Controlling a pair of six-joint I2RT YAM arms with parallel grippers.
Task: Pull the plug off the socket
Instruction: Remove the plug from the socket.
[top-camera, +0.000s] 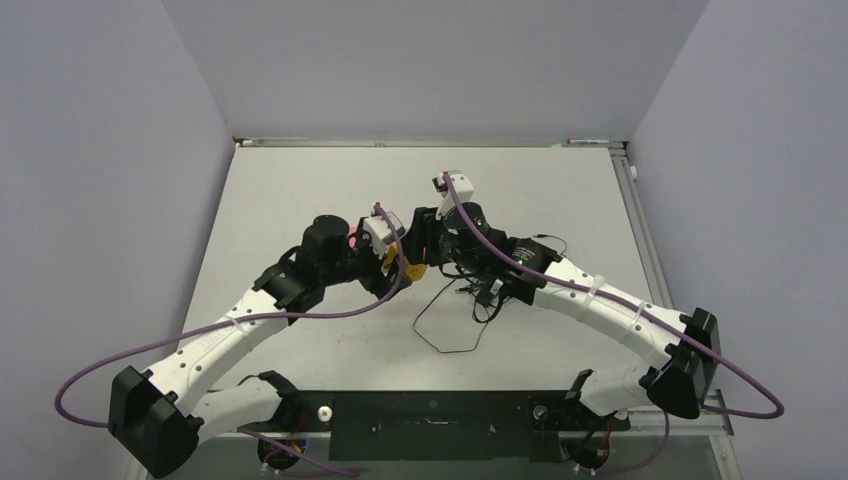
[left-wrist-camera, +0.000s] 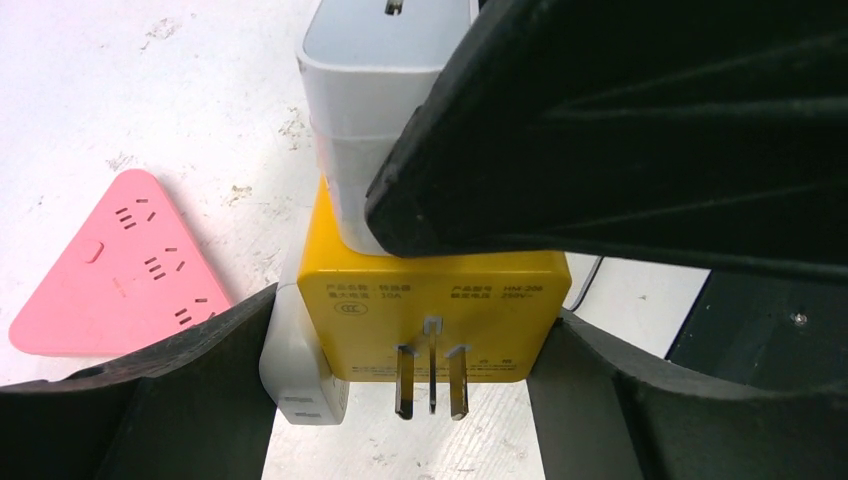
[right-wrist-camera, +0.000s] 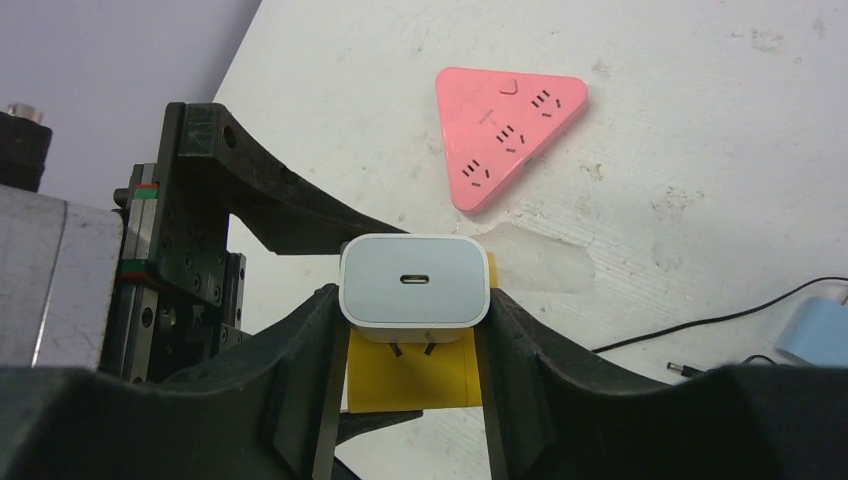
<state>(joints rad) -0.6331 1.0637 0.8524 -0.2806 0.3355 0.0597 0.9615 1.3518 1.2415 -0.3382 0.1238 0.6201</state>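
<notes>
Right pincer fingers nearest the lens, clenched on both sides of white plug. Plug sits directly against yellow socket, no pins exposed between them; can't tell if tips are seated. Left pincer grasping the yellow socket by its sides. Beyond both pincers: pink power strip flat on tabletop. Black cable lies off to the right pincer's side.

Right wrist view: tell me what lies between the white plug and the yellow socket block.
Nothing visible; the white plug sits directly against the yellow socket block, seen in the right wrist view.
</notes>
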